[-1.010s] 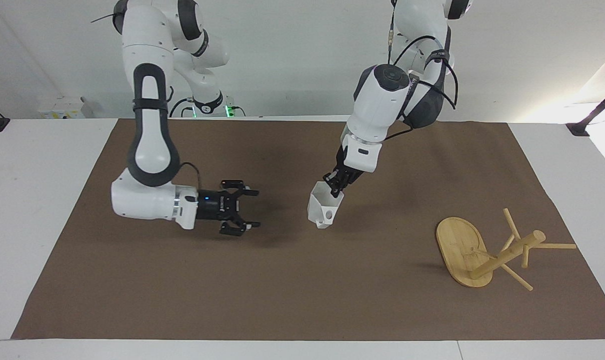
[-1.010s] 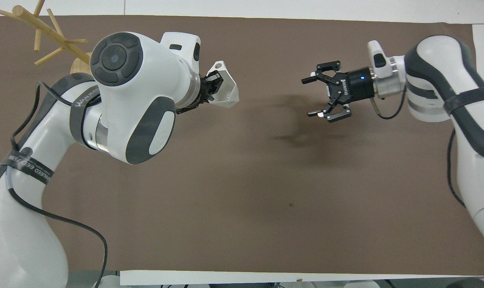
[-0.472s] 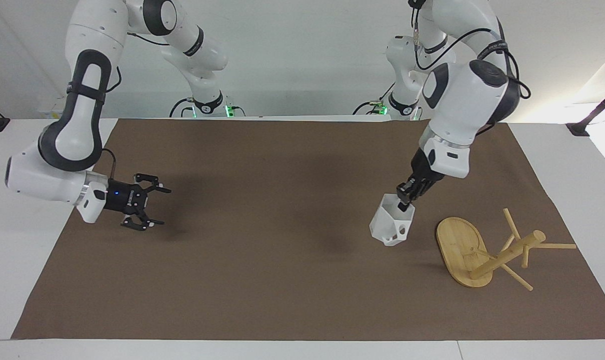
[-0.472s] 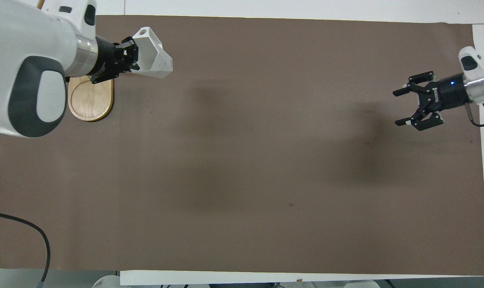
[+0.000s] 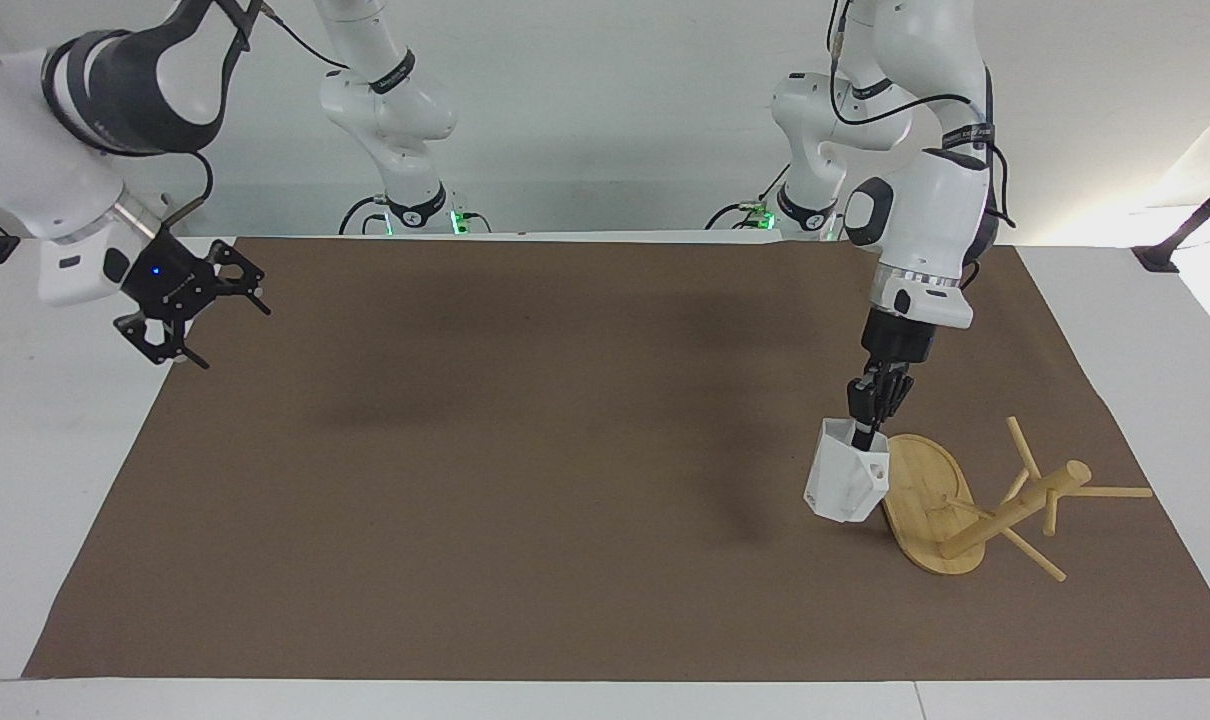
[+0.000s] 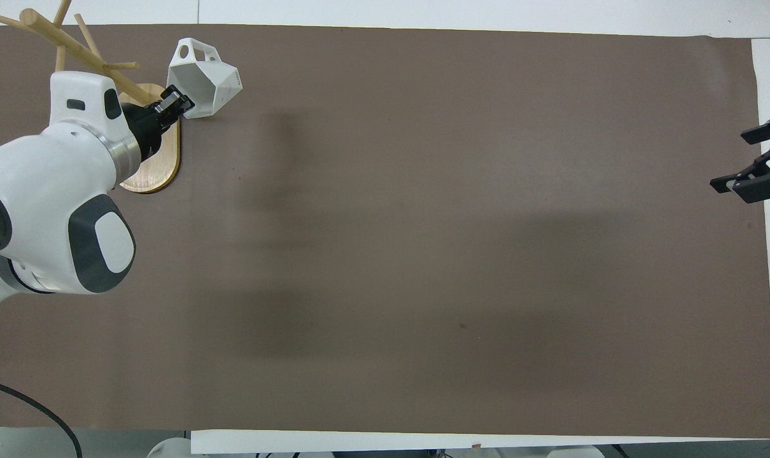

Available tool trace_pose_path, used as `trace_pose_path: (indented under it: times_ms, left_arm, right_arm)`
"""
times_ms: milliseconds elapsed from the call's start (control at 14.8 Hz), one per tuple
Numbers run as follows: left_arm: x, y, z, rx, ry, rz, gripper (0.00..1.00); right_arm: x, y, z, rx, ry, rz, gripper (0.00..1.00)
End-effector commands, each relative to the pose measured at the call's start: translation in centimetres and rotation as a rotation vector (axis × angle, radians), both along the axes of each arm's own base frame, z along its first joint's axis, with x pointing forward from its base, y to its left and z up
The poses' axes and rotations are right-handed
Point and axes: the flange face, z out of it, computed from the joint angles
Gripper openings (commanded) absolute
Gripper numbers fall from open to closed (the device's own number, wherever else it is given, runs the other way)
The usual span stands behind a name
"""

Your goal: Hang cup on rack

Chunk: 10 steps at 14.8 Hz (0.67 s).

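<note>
The white faceted cup (image 5: 845,487) hangs tilted from my left gripper (image 5: 866,432), which is shut on its rim. The cup is well up over the mat, close to the bamboo rack (image 5: 923,492). The rack stands upright on its oval base at the left arm's end of the table, its pegged post pointing up. In the overhead view the cup (image 6: 205,81) shows its handle on top, with the left gripper (image 6: 175,105) over the rack (image 6: 148,173) base. My right gripper (image 5: 230,328) is open and empty, up in the air over the mat's edge at the right arm's end; it also shows in the overhead view (image 6: 731,160).
A brown mat (image 5: 525,480) covers most of the white table (image 5: 55,480). A black stand (image 5: 1180,240) sits off the mat's corner near the left arm's base.
My left gripper carried the cup from mid-table toward the left arm's end, close to the rack, at about the same height. My right arm pulled back and rose to the mat's edge, still open.
</note>
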Motion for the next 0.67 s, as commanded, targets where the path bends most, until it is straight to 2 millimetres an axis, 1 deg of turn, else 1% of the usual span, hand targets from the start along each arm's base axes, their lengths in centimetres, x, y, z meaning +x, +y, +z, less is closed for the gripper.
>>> trace_pose_path:
  times_ms: [0,67,202,269,337,404,606]
  left_arm:
    - [-1.0,1.2,0.8,-0.094,-0.021,0.076,0.00]
    - [-1.0,1.5,0.9,-0.119,-0.024,0.102,0.00]
    - [-0.6,2.6,0.6,-0.223,0.005,0.199,0.00]
    - [-0.5,2.9,0.6,-0.244,0.010,0.220,0.00]
    - [-0.3,3.6,0.2,-0.240,0.015,0.232,0.00]
    - [0.0,4.1,-0.8,-0.229,0.028,0.245,0.00]
    - [0.6,4.5,-0.9,-0.225,0.027,0.253,0.00]
  right_arm:
    - [-0.7,2.6,4.6,-0.114,0.066,-0.183,0.99]
    - [-1.3,2.8,5.6,-0.121,0.095,-0.263,0.99]
    - [-1.9,2.8,5.8,-0.134,0.139,-0.424,0.99]
    - [-2.2,2.6,5.6,-0.142,0.167,-0.490,0.99]
    - [-2.4,2.3,5.4,-0.160,0.188,-0.522,0.99]
    - [-2.4,2.1,5.5,-0.208,0.180,-0.537,0.99]
    - [-2.7,1.9,5.5,-0.248,0.185,-0.637,0.99]
